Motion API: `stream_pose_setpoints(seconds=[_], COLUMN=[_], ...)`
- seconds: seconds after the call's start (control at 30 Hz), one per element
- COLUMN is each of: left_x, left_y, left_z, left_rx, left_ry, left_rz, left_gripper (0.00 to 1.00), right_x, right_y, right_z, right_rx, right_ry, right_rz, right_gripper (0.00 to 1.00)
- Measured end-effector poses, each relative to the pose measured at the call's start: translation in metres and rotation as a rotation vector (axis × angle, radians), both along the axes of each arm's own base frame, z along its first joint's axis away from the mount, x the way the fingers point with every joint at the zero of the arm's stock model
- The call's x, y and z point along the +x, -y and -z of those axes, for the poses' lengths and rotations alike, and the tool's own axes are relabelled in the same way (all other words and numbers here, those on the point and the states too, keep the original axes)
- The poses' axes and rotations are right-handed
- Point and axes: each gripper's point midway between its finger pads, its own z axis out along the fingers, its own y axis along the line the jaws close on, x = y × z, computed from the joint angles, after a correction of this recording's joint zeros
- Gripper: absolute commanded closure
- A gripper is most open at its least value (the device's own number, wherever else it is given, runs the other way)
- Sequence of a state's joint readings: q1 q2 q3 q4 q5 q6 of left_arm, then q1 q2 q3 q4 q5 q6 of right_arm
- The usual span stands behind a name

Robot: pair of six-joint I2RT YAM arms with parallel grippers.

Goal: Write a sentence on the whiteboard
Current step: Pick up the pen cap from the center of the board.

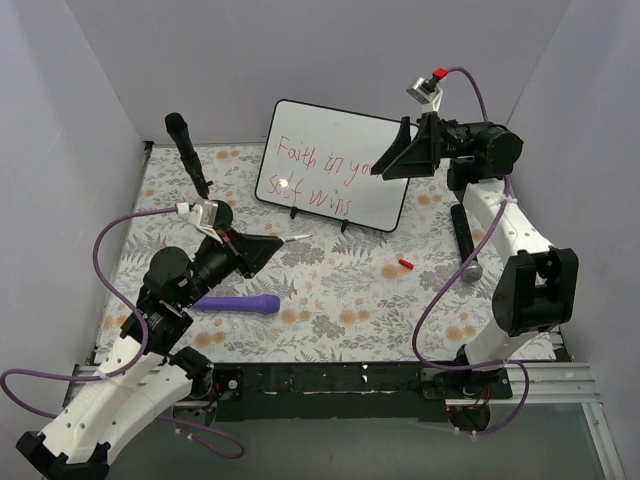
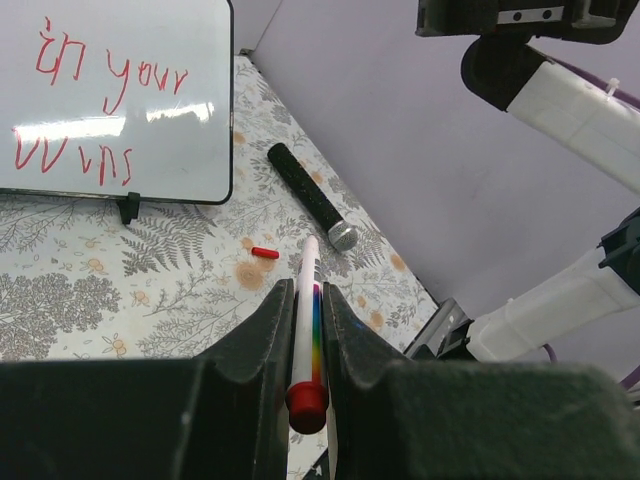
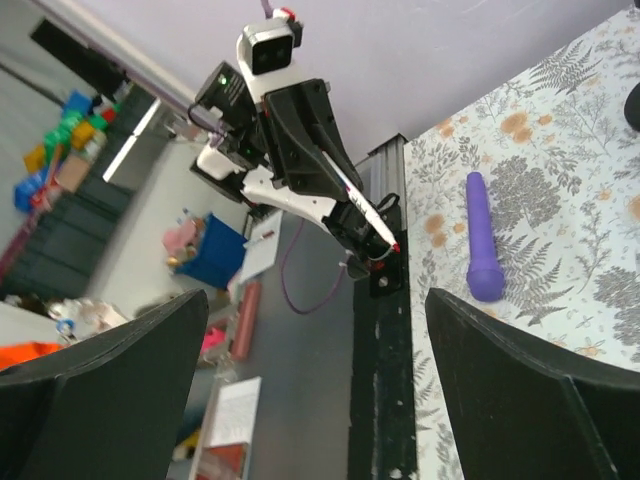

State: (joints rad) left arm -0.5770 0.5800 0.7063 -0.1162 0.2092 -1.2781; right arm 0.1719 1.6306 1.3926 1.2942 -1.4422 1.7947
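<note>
Whiteboard (image 1: 335, 165) first: it stands on its small black feet at the far middle of the flowered cloth (image 1: 340, 300), leaning back slightly, and the sentence (image 1: 312, 172) runs across it in red in two lines. From the left wrist you can read "in your" above "wins" (image 2: 95, 110). In the overhead view your right gripper (image 1: 383, 166) hangs in front of the board's right part and covers the end of the upper line (whether it touches the glossy face, you cannot tell from here). Its fingers (image 3: 110, 390) are spread wide apart with nothing between them. Your left gripper (image 1: 278, 242) sits high over the cloth, near the board's feet but apart from them, and its fingers (image 2: 262, 335) are clamped on the marker (image 2: 308, 335), a white barrel with a rainbow stripe and a red end nearest the camera. The marker's far end sticks out past the fingertips and points toward the right side of the table. A small red cap (image 1: 405, 263) lies loose on the cloth, between the board and the black cylinder (image 1: 466, 243) with a silver end. A second black cylinder (image 1: 188, 153) leans at the far left, and a purple cylinder (image 1: 240, 303) lies beside your left arm
</note>
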Motion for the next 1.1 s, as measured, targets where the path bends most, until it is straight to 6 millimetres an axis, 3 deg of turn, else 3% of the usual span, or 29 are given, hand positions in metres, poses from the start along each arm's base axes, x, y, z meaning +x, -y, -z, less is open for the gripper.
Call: stream_pose_setpoints(seconds=[0.33, 0.37, 0.43, 0.53, 0.6, 0.63, 0.7, 0.73, 0.9, 1.0, 1.1], left_x=[0.003, 0.004, 0.005, 0.006, 0.007, 0.007, 0.008, 0.008, 0.009, 0.012, 0.014], left_y=[-0.001, -0.001, -0.001, -0.001, -0.002, -0.003, -0.004, -0.004, -0.005, -0.003, 0.000], left_z=[0.001, 0.001, 0.000, -0.004, -0.005, -0.005, -0.005, -0.006, -0.005, 0.001, 0.019], left_rx=[0.022, 0.026, 0.036, 0.040, 0.041, 0.041, 0.043, 0.045, 0.062, 0.077, 0.102], left_ry=[-0.008, -0.011, -0.013, -0.009, -0.006, -0.006, -0.002, 0.003, 0.028, 0.043, 0.033], left_rz=[-0.012, -0.012, -0.016, -0.021, -0.028, -0.031, -0.038, -0.040, -0.044, -0.040, -0.024], left_gripper=[1.00, 1.00, 1.00, 1.00, 1.00, 1.00, 1.00, 1.00, 1.00, 1.00, 1.00], right_x=[-0.020, -0.020, -0.016, -0.009, -0.007, -0.002, 0.004, 0.009, 0.040, 0.025, -0.003], right_y=[-0.008, -0.012, -0.022, -0.019, -0.008, -0.002, 0.009, 0.014, 0.043, 0.068, 0.085], right_z=[-0.037, -0.052, -0.104, -0.174, -0.186, -0.179, -0.145, -0.116, 0.082, 0.186, 0.241], right_rx=[0.015, 0.039, 0.108, 0.180, 0.149, 0.106, -0.007, -0.082, -0.537, -0.766, -0.873], right_ry=[0.314, 0.370, 0.478, 0.743, 0.871, 0.917, 1.015, 1.040, 0.899, 0.755, 0.671], right_rz=[-0.061, -0.056, 0.022, 0.303, 0.459, 0.521, 0.592, 0.601, 0.543, 0.437, 0.341], right_gripper=[0.02, 0.02, 0.02, 0.02, 0.02, 0.02, 0.02, 0.02, 0.02, 0.07, 0.12])
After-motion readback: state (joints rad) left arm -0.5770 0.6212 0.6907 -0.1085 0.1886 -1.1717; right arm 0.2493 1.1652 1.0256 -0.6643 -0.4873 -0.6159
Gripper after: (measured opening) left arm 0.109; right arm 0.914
